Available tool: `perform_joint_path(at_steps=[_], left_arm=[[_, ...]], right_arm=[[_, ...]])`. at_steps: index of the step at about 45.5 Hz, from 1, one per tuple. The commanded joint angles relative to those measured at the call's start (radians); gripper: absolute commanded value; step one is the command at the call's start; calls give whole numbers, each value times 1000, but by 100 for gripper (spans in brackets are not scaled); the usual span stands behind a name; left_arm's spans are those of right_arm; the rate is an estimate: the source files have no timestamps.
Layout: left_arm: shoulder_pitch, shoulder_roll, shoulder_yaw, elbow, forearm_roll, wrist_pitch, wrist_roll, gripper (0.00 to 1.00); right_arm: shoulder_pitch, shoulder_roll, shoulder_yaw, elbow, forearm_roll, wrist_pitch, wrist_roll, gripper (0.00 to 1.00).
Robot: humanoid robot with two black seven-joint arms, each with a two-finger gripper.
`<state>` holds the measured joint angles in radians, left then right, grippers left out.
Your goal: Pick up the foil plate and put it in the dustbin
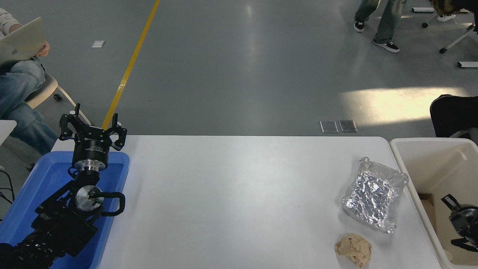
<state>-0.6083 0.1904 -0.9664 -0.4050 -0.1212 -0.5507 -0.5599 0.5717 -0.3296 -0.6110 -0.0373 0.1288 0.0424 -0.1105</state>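
Observation:
The foil plate [374, 193], a crinkled silver tray with a rumpled rim, lies flat on the white table [239, 194] near its right edge. The dustbin [410, 183], a large cream bin, stands just right of the table beside the plate. My right gripper [452, 222] comes in from the right edge and hangs over the inside of the dustbin, right of the plate and apart from it. Its fingers are spread and empty. My left gripper [93, 129] is parked at the lower left over a blue tray, open and empty.
A blue tray [117, 164] sits at the table's left edge under the left arm. A crumpled tan paper ball [353, 249] lies just in front of the foil plate. Brown cardboard [429, 209] lies inside the dustbin. A seated person [18, 86] is at the far left.

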Motion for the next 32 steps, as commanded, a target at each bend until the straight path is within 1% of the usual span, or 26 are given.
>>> perform_joint_path(at_steps=[1,16,27,32], left_arm=[[-1,1,1,0,5,3,3,99],[-1,1,0,0,5,3,2,99],[-1,0,0,0,5,3,2,99],[-1,0,0,0,5,3,2,99]], right_arm=[[5,3,4,-1,0,-1,0,0],[2,1,0,0,0,8,3,0],[34,1,-9,2,-21,20,3,0],[43,-8,-15,2,-20,63,12,0]])
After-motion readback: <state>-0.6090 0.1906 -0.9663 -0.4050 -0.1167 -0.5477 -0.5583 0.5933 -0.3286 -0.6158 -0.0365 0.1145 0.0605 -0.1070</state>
